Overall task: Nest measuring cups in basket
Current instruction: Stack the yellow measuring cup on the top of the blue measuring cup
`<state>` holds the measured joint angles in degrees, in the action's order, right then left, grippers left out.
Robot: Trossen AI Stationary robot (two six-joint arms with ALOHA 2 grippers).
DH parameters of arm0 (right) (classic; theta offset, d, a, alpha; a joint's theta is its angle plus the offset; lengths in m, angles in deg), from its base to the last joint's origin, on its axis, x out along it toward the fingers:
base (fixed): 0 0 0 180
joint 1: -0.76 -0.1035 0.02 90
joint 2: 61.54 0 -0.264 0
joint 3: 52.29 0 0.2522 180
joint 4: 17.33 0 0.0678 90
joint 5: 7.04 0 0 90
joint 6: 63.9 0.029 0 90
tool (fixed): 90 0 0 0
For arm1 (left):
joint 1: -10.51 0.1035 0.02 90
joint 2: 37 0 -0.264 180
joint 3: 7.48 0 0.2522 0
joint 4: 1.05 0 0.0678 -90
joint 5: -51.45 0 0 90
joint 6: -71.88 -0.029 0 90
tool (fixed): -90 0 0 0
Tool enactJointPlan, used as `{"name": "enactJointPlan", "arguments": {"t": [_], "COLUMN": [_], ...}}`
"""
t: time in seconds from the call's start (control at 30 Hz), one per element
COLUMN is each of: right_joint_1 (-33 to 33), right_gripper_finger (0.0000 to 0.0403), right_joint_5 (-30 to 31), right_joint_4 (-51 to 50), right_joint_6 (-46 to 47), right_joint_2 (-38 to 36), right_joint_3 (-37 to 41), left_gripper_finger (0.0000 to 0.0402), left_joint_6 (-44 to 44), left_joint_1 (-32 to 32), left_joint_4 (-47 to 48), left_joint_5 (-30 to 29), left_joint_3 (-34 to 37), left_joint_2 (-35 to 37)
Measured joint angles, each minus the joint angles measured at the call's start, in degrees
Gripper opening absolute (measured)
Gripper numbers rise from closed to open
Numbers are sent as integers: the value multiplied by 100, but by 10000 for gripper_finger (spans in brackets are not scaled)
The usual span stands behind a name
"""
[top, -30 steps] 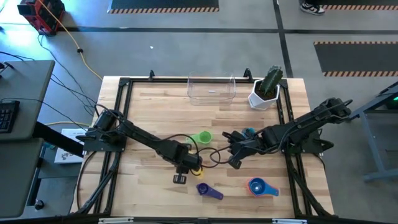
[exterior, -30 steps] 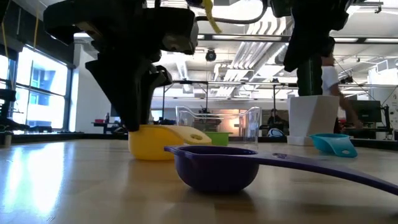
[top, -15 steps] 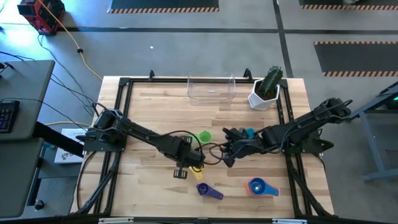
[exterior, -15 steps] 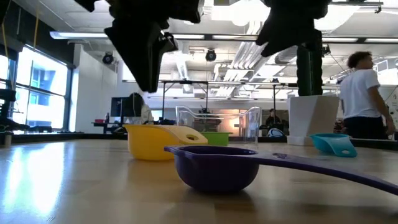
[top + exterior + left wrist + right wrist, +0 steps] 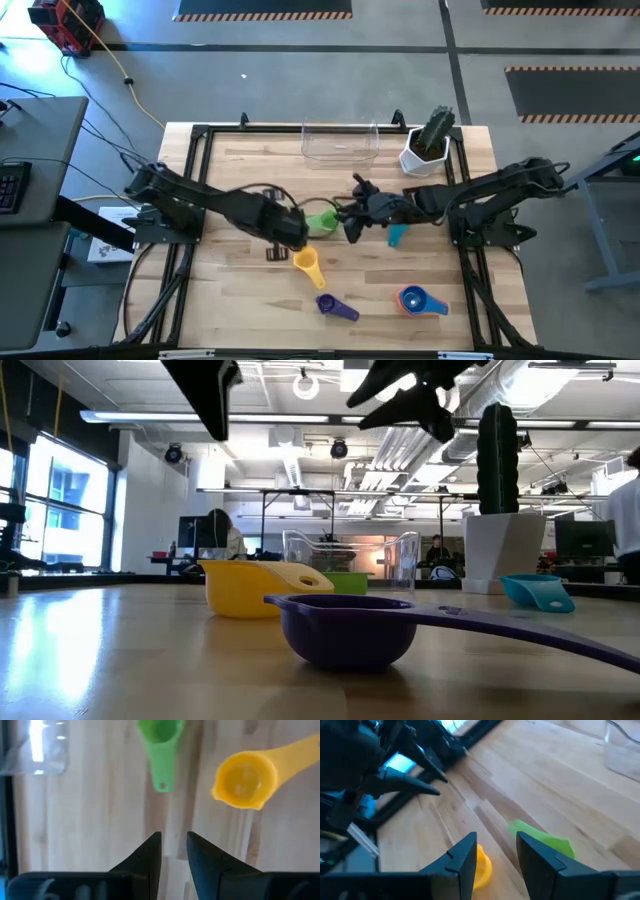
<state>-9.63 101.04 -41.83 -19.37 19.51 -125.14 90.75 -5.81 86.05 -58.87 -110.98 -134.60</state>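
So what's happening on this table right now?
Neither arm holds anything. The left gripper and right gripper hang empty and open near the green cup and yellow cup. The teal cup, purple cup and an orange cup with a blue one nested inside lie loose; the clear basket holds no cups.

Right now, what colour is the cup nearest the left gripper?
Yellow cup; clearest in the left wrist view.

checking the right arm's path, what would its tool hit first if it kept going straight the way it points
Likely the small green plastic measuring cup, just ahead of the right tool; depth is unclear.
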Motion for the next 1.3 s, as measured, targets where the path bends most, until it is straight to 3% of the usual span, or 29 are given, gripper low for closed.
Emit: {"name": "enactJointPlan", "arguments": {"t": [0.27,0.5,0.6,0.9,1.17,1.3], "right_joint_1": [216,216,214,201,80,44], "right_gripper_finger": [130,130,130,130,130,130], "right_joint_5": [-315,-334,-310,-444,-823,-820], "right_joint_4": [1100,957,622,-1605,-1732,-1768], "right_joint_6": [-491,-912,-1033,-446,-57,54], "right_joint_2": [0,143,419,1680,2606,2868], "right_joint_3": [-26,-727,-1253,-2466,-2677,-2677], "left_gripper_finger": [83,83,83,83,83,83], "left_joint_6": [917,1576,1737,2021,2143,2299], "left_joint_1": [3,21,21,18,18,18], "left_joint_4": [1141,1676,1666,1675,1651,1658], "left_joint_5": [-744,-1060,-1156,-1199,-1175,-1056], "left_joint_3": [2,2,4,10,38,430], "left_joint_2": [897,1624,1910,2346,2400,2408]}}
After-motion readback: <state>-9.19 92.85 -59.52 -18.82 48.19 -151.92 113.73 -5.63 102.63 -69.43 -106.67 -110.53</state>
